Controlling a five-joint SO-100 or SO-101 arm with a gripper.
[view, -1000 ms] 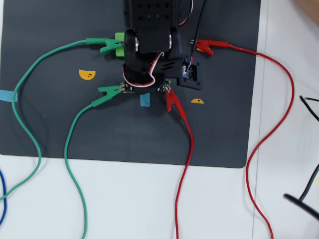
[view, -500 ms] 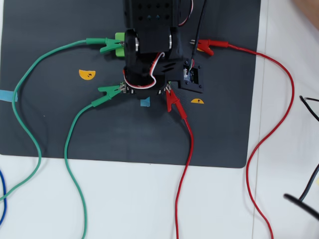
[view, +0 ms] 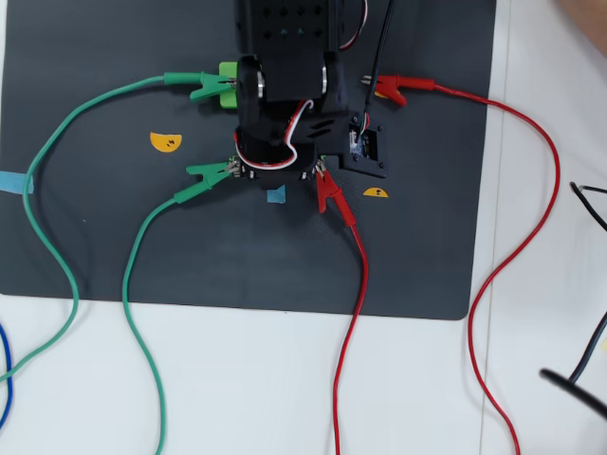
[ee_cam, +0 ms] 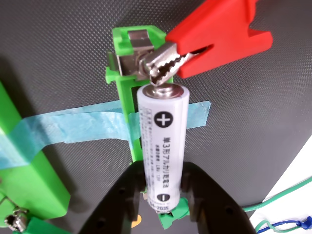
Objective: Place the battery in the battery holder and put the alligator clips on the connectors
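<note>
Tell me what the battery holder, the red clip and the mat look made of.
Battery holder: glossy green plastic, probably moulded, with a shiny metal tab. Red clip: smooth rubbery sleeve over toothed bright metal. Mat: dark, matte, finely woven-looking, possibly fabric or textured rubber.

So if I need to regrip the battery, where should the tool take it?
Likely at the minus end of the battery, fingers on the curved sides, coming from that end: the red clip crowds the plus end and the battery holder flanks one side.

white battery (ee_cam: 162, 146) with circled plus near top, circled minus near bottom; small japanese print, illegible
</note>
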